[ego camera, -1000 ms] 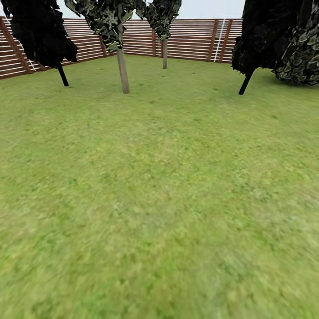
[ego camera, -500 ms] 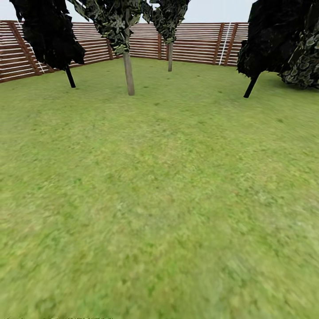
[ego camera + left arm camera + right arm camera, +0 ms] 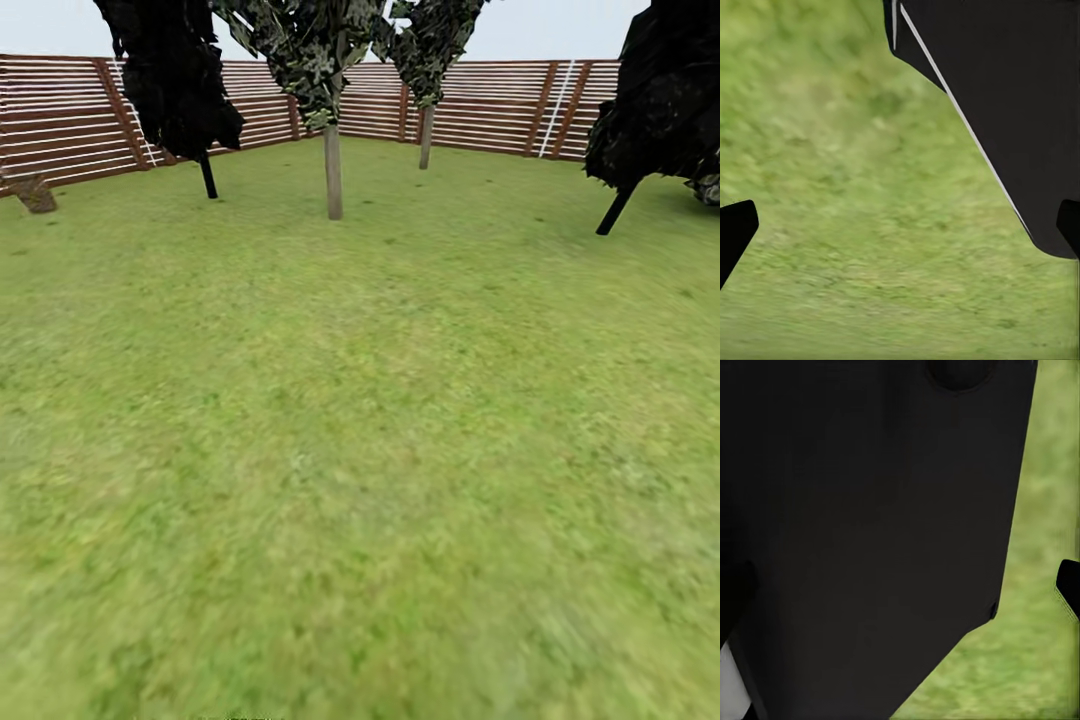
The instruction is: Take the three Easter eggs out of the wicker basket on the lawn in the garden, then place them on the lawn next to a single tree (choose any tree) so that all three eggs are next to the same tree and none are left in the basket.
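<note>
Lawn [image 3: 360, 450] under L jaws, spread wide, nothing held

Lawn [image 3: 380, 450]: mottled green, lighter yellowish and darker patches, as I see it from head camera. Nearest tree [image 3: 333, 170]: pale grey-brown trunk, dark leaves flecked pale green. Flanking trees [image 3: 175, 80]: near-black foliage, black trunks. Fence [image 3: 70, 120]: reddish-brown slats, pale gaps. Sky [image 3: 540, 25]: pale grey. My wrist cameras: black robot body [image 3: 1005, 97] over green grass.

Tree [image 3: 333, 180] on lawn [image 3: 360, 450], fence [image 3: 480, 100] behind.
</note>
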You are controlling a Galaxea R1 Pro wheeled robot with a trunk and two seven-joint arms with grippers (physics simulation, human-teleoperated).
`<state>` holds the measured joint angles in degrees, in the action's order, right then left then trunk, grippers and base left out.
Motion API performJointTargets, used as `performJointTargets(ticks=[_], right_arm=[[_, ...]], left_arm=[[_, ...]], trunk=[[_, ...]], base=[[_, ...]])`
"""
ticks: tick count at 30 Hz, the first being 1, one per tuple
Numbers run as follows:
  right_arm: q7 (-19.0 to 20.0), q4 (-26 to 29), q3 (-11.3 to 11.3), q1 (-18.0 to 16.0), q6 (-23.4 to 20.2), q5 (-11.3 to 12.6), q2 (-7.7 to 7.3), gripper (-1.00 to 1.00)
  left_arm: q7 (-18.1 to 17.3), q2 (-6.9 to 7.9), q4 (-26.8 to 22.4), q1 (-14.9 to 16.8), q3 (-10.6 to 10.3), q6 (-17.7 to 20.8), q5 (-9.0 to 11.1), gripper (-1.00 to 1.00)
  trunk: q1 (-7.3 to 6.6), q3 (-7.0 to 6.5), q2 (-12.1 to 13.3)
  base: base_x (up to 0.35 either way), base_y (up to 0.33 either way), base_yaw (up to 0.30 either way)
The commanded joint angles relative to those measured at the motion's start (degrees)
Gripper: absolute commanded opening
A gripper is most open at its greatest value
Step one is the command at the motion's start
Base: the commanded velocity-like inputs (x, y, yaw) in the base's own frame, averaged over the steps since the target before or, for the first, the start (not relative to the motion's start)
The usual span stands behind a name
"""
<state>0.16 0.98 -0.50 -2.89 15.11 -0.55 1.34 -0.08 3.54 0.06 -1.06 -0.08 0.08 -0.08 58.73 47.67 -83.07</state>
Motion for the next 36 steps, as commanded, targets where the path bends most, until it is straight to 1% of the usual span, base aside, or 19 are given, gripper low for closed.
performJointTargets(ticks=[1,36], right_arm=[[0.02,-0.06,-0.03,-0.01,0.18,-0.05,0.01,1.00],[0.02,-0.10,-0.20,-0.01,0.18,-0.06,0.07,1.00]], left_arm=[[-0.01,0.01,0.01,0.01,-0.01,0.01,-0.01,1.00],[-0.01,-0.01,-0.02,0.01,-0.01,0.01,-0.01,1.00]], trunk=[[0.00,-0.03,-0.01],[0.00,-1.80,-0.01]], base=[[0.000,0.000,0.251],[0.000,0.000,0.254]])
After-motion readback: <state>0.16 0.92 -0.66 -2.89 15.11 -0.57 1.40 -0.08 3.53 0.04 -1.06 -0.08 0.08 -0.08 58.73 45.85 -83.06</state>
